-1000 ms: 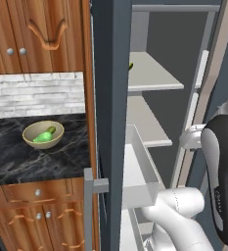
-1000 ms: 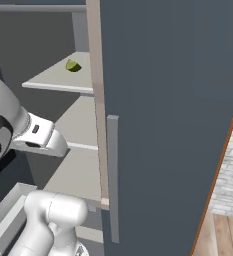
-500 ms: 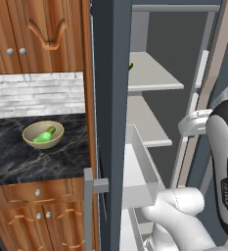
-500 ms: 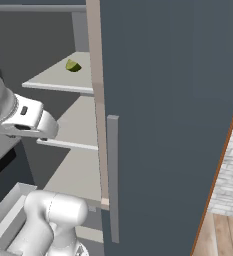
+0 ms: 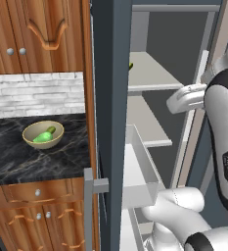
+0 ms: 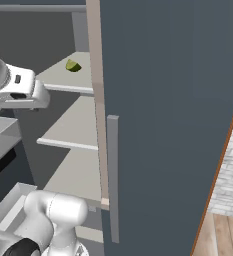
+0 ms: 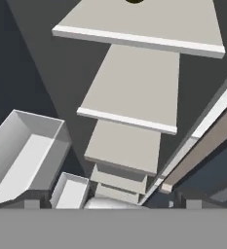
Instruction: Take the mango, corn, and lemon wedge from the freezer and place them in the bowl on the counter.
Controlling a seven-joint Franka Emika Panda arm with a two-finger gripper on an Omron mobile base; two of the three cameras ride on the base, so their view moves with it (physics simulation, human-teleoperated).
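The lemon wedge (image 6: 73,65) lies on the top pale shelf (image 6: 63,77) of the open freezer (image 6: 173,100); a sliver of the lemon wedge (image 5: 130,65) shows past the door edge. My gripper (image 6: 40,100) hangs in front of the shelves, a little below and nearer than the wedge, apart from it. Seen from the hand, the gripper (image 7: 110,204) is open with nothing between its tips, looking along the stack of shelves. The tan bowl (image 5: 52,143) rests on the black counter (image 5: 17,162) left of the freezer, with the mango and corn in it.
A clear drawer (image 5: 142,166) is pulled out below my hand, and the drawer (image 7: 22,155) sits low left in the hand view. The freezer door (image 5: 110,73) stands between bowl and shelves, its bar handle (image 6: 113,175) facing me. Wooden cupboards (image 5: 37,34) hang above the counter.
My hand has risen from the level of the lower shelf to just under the top shelf and moved in toward the shelves. Its jaws stayed open. Nothing else moved.
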